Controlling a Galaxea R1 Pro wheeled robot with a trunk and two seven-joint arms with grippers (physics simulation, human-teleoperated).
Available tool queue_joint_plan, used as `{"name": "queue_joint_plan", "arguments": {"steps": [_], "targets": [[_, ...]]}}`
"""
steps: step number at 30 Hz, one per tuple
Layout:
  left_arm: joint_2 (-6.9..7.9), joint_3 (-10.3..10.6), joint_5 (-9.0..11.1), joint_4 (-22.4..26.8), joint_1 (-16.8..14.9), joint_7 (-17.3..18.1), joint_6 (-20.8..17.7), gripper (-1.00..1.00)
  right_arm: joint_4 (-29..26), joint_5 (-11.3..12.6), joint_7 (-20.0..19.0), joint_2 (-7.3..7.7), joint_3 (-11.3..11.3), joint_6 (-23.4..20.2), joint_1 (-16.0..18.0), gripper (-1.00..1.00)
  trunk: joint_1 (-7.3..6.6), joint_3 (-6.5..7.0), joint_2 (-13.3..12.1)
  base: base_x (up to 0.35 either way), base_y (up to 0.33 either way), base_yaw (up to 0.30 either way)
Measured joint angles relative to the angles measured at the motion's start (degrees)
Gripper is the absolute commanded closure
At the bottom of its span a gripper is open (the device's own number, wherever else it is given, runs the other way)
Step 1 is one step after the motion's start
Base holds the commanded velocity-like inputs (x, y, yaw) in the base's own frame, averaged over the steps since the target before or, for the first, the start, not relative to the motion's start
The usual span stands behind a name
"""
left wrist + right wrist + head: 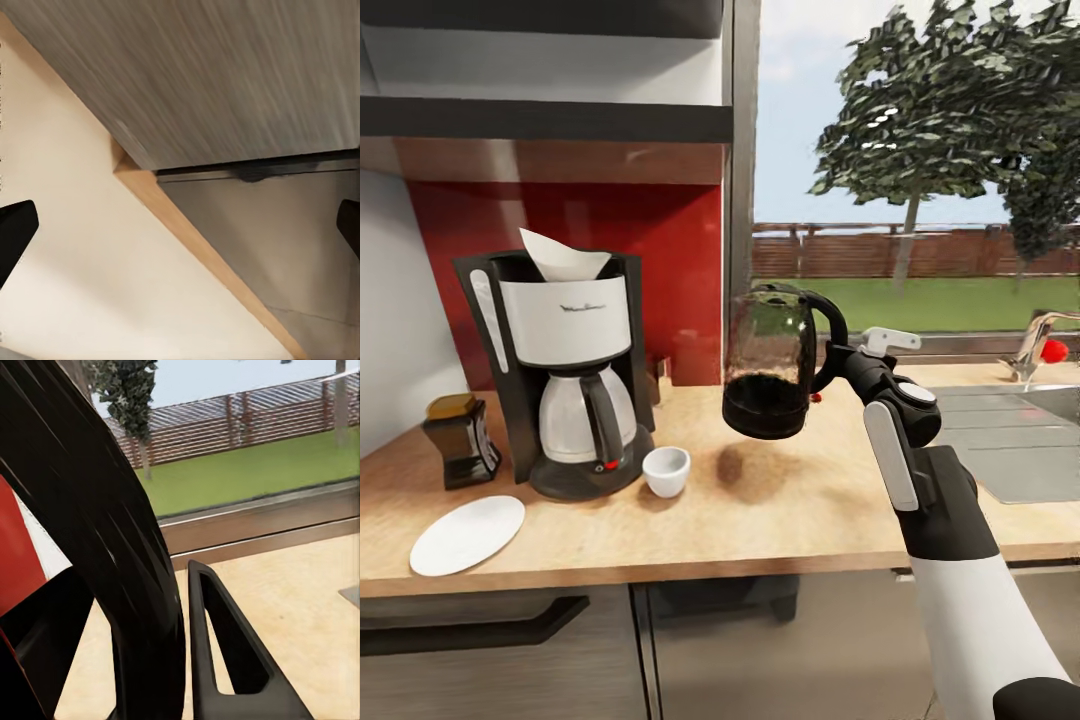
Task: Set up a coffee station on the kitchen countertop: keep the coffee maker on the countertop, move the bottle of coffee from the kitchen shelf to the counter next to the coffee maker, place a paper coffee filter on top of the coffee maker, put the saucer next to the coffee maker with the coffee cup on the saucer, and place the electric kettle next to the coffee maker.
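While held aloft – electric kettle [768, 362] (handle in right gripper [838, 362]).

Clear textured glass kettle [768, 362], matt wood-look countertop [780, 510], glossy white saucer [467, 535].

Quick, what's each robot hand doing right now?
Left tool: open, holding nothing.
Right tool: shut on the electric kettle handle, holding it above the kitchen countertop.

The right arm [960, 560] is clad in white shells with a black sleeve-like joint between them. A white oblong panel and a round grey-capped joint are seen near the wrist. The tool's fingers [225, 660] are black, seemingly slotted.
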State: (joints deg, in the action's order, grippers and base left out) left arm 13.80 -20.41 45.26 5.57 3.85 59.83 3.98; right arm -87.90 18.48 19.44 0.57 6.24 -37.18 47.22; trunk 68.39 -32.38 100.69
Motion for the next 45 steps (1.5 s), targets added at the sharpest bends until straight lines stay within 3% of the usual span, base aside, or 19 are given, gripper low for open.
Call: {"name": "queue_joint_plan", "arguments": {"steps": [25, 45], "targets": [[0.0, 0.01, 0.0, 0.01, 0.0, 0.0, -0.04, -1.0, 0.0, 0.22, -0.01, 0.0, -0.04, 0.08, 0.0, 1.0, 0.0, 0.39, 0.0, 0.016, 0.141, -0.067], [0.0, 0.06, 0.02, 0.0, 0.0, -0.01, 0.0, -1.0, 0.02, 0.19, 0.0, -0.01, 0.03, 0.02, 0.0, 1.0, 0.22, 0.22, 0.39, 0.0, 0.04, 0.0]]}}
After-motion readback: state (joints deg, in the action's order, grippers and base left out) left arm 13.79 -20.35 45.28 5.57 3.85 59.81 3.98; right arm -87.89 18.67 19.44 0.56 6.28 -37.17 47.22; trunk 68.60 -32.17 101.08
